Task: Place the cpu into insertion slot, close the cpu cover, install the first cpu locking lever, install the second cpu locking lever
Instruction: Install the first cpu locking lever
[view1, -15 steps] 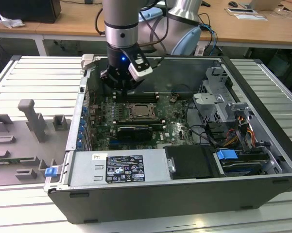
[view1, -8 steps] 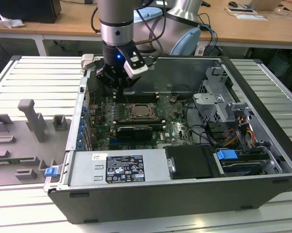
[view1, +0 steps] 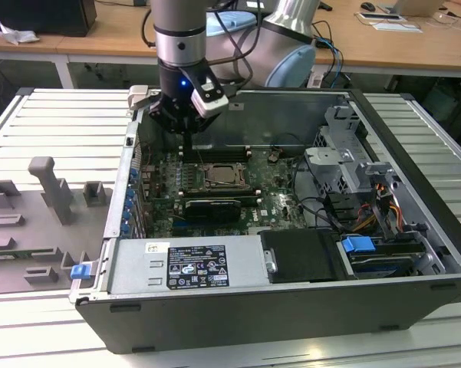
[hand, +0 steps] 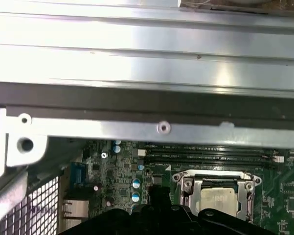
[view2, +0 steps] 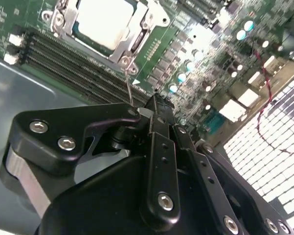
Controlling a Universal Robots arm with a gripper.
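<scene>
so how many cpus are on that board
1. The cpu lies framed by the cpu cover near the middle of the green motherboard; the arm hides some of the board.

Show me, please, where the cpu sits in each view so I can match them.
Exterior view: cpu just in front of the memory slots.
Second wrist view: cpu beside those slots.
First wrist view: cpu beside them.
Shared landmark: the memory slots.
</scene>
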